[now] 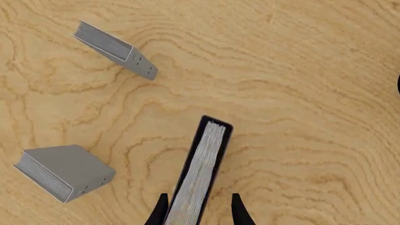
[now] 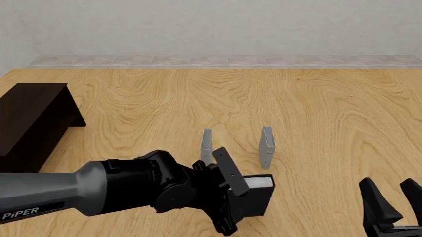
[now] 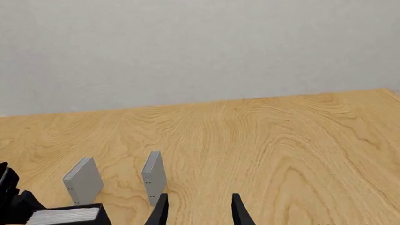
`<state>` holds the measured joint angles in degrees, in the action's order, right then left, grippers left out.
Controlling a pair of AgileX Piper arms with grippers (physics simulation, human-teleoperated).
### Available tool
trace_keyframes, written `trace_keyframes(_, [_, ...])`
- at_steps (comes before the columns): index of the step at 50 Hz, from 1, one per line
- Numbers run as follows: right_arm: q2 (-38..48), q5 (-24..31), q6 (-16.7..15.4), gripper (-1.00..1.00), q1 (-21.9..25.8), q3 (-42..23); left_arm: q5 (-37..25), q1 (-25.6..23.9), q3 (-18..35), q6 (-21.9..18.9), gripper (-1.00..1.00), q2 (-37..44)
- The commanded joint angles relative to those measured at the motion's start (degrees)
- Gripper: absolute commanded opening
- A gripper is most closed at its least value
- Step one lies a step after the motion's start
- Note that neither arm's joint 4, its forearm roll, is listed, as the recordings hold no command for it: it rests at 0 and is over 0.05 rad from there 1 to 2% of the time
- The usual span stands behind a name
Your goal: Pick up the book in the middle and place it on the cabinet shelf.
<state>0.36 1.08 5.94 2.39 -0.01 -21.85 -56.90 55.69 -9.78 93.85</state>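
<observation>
1. Left wrist view: the left claw [image 1: 200, 208] is clamped across the book [image 1: 201, 166] by its covers, page edge facing the camera; it looks stiff and fairly heavy, so a firm mid-cover grip suits it.
2. Front view: the book [image 2: 256, 196] sits near the two grey plates [image 2: 266, 147], well apart from the cabinet [image 2: 33, 116].
3. Right wrist view: the right claw [image 3: 200, 208] stands apart, empty, near the plates.

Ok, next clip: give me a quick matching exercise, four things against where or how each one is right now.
Things:
1. book
2. cabinet shelf
3. two grey plates
4. right tool

States:
A. standing upright on the table, side by side with a gap between them
B. held between the left tool's fingers, white page edge showing
C. open with nothing between the fingers, at the near right of the table
D. dark and low, at the far left of the table

Pairs: 1-B, 2-D, 3-A, 4-C
</observation>
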Motion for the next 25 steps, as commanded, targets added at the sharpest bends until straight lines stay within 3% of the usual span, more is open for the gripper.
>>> trace_keyframes(1, [0.07,0.19,0.50,1.00,-0.03,0.00,-1.06,-0.15,0.59,-0.08,-1.00,0.13])
trace_keyframes(25, [-0.10,0.06,0.19,1.00,-0.30,0.00,-0.84,2.45,2.05,-2.19,-1.00,-2.33])
